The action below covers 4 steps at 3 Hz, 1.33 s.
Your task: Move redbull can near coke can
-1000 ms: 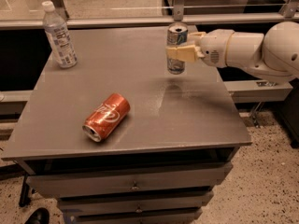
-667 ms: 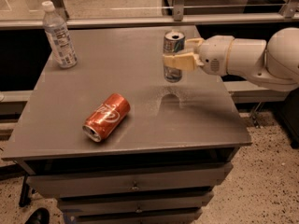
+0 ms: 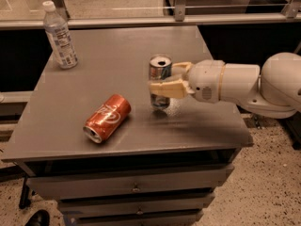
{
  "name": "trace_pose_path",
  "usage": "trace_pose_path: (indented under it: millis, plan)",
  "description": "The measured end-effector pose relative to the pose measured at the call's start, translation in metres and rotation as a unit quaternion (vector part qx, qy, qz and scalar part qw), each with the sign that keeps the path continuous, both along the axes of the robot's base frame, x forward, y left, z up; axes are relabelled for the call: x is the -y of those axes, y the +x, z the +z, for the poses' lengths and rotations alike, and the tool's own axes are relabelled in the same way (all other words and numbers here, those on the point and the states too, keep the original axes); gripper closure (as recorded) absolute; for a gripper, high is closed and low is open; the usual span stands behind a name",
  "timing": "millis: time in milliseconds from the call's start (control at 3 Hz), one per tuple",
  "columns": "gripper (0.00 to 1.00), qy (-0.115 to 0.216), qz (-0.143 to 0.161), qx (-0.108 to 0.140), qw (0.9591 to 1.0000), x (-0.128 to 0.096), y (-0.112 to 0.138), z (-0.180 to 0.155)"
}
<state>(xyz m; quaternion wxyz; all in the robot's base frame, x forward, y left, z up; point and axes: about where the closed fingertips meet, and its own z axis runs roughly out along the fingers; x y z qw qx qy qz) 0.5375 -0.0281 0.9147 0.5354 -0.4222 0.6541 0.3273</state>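
Jaws around upright redbull can (image 3: 160, 71)

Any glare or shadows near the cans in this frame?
Camera view: dim warm light; pale sheen on the table just beside the redbull can, which the pincer grips mid-table; the arm's soft shadow darkens the front right; coke can evenly lit.

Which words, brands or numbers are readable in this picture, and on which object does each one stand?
No text can be quoted.
coke can: white script lettering, too blurred to read.
redbull can: nothing readable; the gripper, over the table's right half, is shut on it.
water bottle: label print too small to read.
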Motion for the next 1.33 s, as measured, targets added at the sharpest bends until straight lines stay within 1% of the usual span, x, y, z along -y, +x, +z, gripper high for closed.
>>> trace_pose_path:
  millis: [333, 667, 1000, 1333]
  plan:
    - [1.0, 0.009, 0.02, -0.008, 0.9997, -0.019, -0.023, -0.011]
    - [1.0, 0.02, 0.039, -0.01, 0.999, -0.038, -0.037, -0.016]
    - [0.83, 0.029, 0.048, -0.011, 0.9983, -0.05, -0.045, -0.018]
    - [0.61, 0.032, 0.05, -0.013, 0.9981, -0.054, -0.047, -0.019]
